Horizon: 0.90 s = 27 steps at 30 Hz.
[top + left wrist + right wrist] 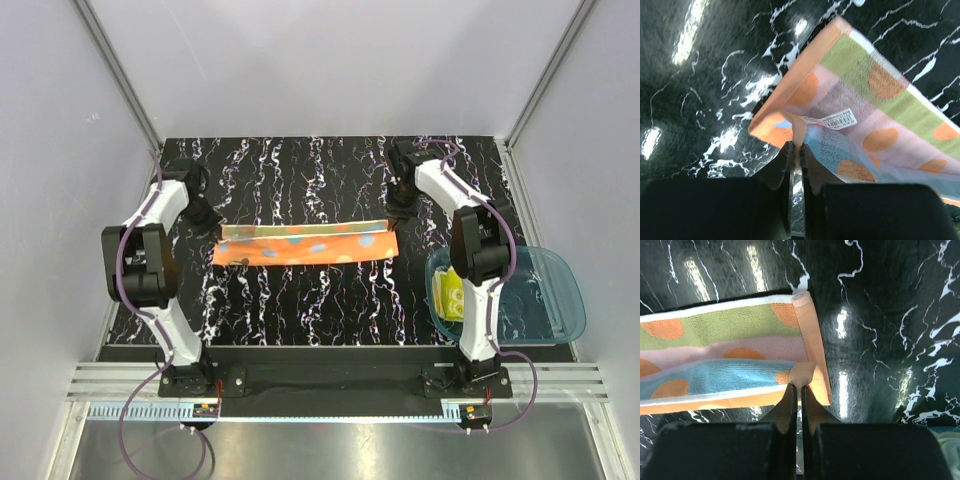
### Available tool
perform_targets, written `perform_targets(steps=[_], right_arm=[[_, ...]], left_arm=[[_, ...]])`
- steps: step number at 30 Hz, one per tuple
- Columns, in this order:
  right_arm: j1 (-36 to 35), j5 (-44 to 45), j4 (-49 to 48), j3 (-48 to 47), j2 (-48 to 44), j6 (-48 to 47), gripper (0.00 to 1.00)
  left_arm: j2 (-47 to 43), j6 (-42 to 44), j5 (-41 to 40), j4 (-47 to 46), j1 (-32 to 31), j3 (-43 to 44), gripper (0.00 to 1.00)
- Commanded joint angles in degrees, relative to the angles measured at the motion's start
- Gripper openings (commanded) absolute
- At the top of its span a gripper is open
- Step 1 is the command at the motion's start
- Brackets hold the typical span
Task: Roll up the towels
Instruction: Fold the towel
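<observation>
Top external view: the orange polka-dot towel [305,244] is pinched at opposite ends by the left tool [795,150] and right tool [801,388]; even tension should be kept.

A lab test cell is shown, not a home. A table [300,300] with black, white-veined marbling is enclosed by plain pale walls [330,60] behind it and at both sides, joined by aluminium struts [115,70]. At the table's near edge two arms are bolted to a black plate [330,378], beside slotted aluminium rails [330,392]; purple cables [135,440] are looped below it.
</observation>
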State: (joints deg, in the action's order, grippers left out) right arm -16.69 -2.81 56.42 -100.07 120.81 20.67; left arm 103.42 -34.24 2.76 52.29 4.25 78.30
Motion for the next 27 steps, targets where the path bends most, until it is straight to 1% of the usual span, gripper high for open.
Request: perform_targets(steps=[1, 2, 3, 5, 6, 7, 8, 9, 10, 11, 13, 14, 15, 16, 17, 18, 20, 21, 22, 23, 24, 25, 26, 27], right_arm=[[0.95, -1.15, 1.49, -5.03, 2.14, -1.07, 0.01], [1.04, -1.23, 1.76, -5.65, 3.36, -1.15, 0.11], [1.04, -1.23, 2.19, -6.44, 3.98, -1.24, 0.18], [1.22, -0.80, 2.81, -8.46, 5.04, -1.24, 0.28], [1.31, -0.53, 3.16, -9.08, 5.65, -1.07, 0.41], [1.39, -0.44, 3.25, -10.13, 5.92, -0.98, 0.45], [1.66, -0.27, 3.43, -10.75, 6.27, -0.89, 0.50], [2.01, -0.18, 4.13, -11.45, 6.54, -0.80, 0.58], [2.18, 0.08, 4.57, -12.42, 6.80, -0.72, 0.62], [2.36, 0.52, 5.27, -14.69, 7.41, -0.71, 0.65], [2.98, 1.14, 7.38, -18.38, 7.68, -0.89, 0.66], [3.15, 1.83, 8.17, -19.62, 7.68, -0.80, 0.66], [3.07, 2.28, 9.57, -20.59, 7.42, -0.98, 0.66], [3.15, 2.46, 9.84, -21.47, 6.90, -1.07, 0.67], [3.15, 2.46, 9.85, -21.22, 5.24, -1.07, 0.67], [3.07, 2.46, 9.06, -20.52, 4.18, -1.07, 0.67], [3.07, 1.41, 7.83, -16.75, 1.54, -0.80, 0.66], [2.98, 0.27, 5.48, -14.82, -1.17, -0.19, 0.66], [2.98, -1.31, 3.97, -10.80, -2.67, -0.10, 0.63], [2.89, -5.67, 2.13, -8.67, -5.47, -0.19, 0.59], [2.71, -8.15, -1.63, -6.56, -6.63, -0.62, 0.56], [2.54, -10.70, -3.49, -3.15, -7.51, -0.89, 0.54], [2.10, -15.25, -5.17, -1.98, -8.57, -0.98, 0.51], [1.92, -17.56, -6.84, -1.45, -8.49, -1.50, 0.41]], left_arm=[[3.01, -0.13, -1.88, -1.14, 0.41, 4.57, 0.00], [3.89, -0.13, -1.97, -0.79, 0.41, 5.19, 0.00], [5.46, -0.04, -1.97, -0.70, 0.41, 5.72, 0.00], [6.88, 0.22, -1.89, -0.18, 0.41, 7.30, 0.00], [7.93, 0.31, -1.45, -0.17, 0.41, 7.74, 0.01], [8.46, 0.57, -1.36, 0.52, 0.41, 8.79, 0.07], [8.82, 0.58, -1.53, 1.05, 0.41, 9.67, 0.10], [9.34, 0.75, -1.88, 1.49, 0.49, 10.37, 0.13], [9.35, 0.75, -2.06, 1.93, 0.58, 10.99, 0.22], [9.35, 0.58, -2.41, 2.72, 0.76, 12.30, 0.31], [8.47, 0.84, -2.68, 2.99, 1.02, 13.45, 0.47], [8.29, 1.01, -5.81, 4.21, 1.02, 15.02, 0.62], [7.86, 1.19, -6.97, 4.83, 1.02, 15.91, 0.65], [7.59, 1.54, -8.38, 5.53, 1.11, 16.70, 0.66], [7.33, 1.72, -11.70, 7.02, 1.02, 17.75, 0.67], [6.02, 1.72, -13.12, 7.56, 1.02, 17.85, 0.67], [3.73, 1.54, -16.11, 7.65, 0.32, 16.98, 0.66], [1.03, 1.63, -18.73, 7.39, -0.99, 15.40, 0.66], [-0.39, 1.63, -19.37, 6.95, -1.78, 14.26, 0.66], [-1.71, 1.89, -19.38, 5.55, -2.57, 13.20, 0.66], [-3.64, 2.16, -18.77, 4.76, -3.97, 12.15, 0.65], [-4.44, 2.51, -17.54, 3.62, -3.99, 9.79, 0.65], [-4.89, 3.47, -15.79, 0.65, -5.55, 8.72, 0.65], [-4.98, 3.83, -11.94, -0.69, -6.61, 7.67, 0.65]])
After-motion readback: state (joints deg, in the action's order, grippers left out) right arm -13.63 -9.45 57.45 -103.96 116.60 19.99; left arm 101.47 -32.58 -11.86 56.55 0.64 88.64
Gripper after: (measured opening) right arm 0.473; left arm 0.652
